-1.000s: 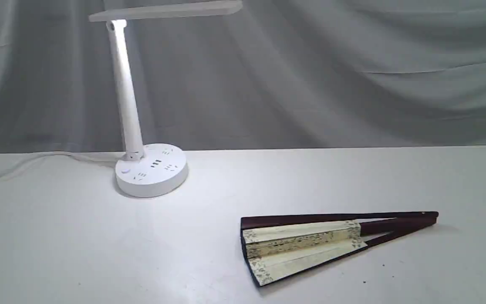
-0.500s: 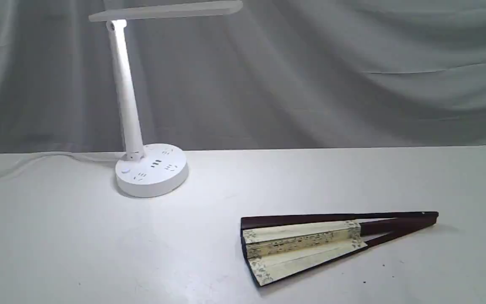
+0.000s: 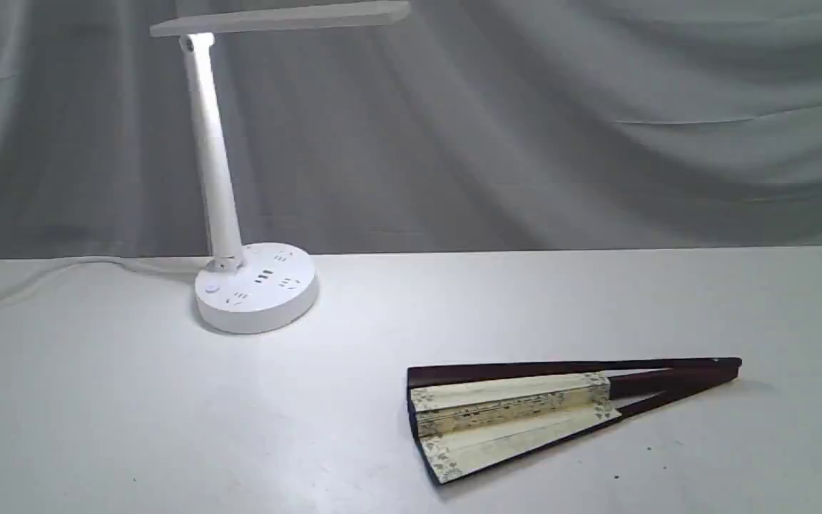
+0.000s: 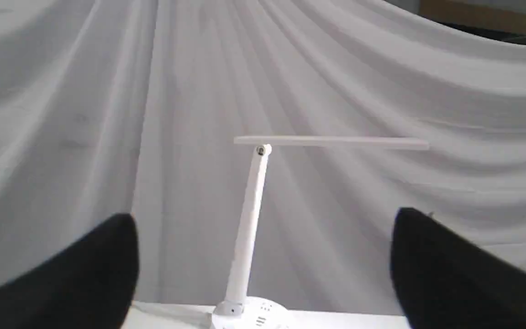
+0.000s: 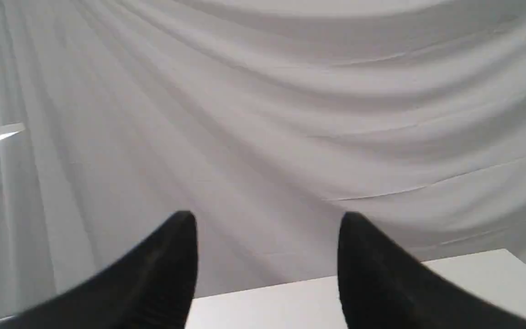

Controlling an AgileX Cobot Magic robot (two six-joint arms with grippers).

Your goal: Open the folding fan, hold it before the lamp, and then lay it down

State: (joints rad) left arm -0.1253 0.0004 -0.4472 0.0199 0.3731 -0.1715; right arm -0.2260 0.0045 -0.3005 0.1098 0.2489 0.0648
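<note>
The folding fan (image 3: pixel 518 414) lies flat on the white table at the front right, spread only a little, its cream leaf toward the left and its dark ribs meeting at the right. The white lamp (image 3: pixel 215 171) stands at the back left, lit, its round base (image 3: pixel 256 287) on the table; the left wrist view also shows the lamp (image 4: pixel 249 228). No arm appears in the exterior view. My left gripper (image 4: pixel 263 219) is open with nothing between its black fingers, facing the lamp. My right gripper (image 5: pixel 267 219) is open and empty, facing the curtain.
A grey-white curtain (image 3: pixel 525 128) hangs behind the table. The lamp's cord (image 3: pixel 61 268) trails along the table's back left edge. The table's far right corner (image 5: pixel 505 256) shows in the right wrist view.
</note>
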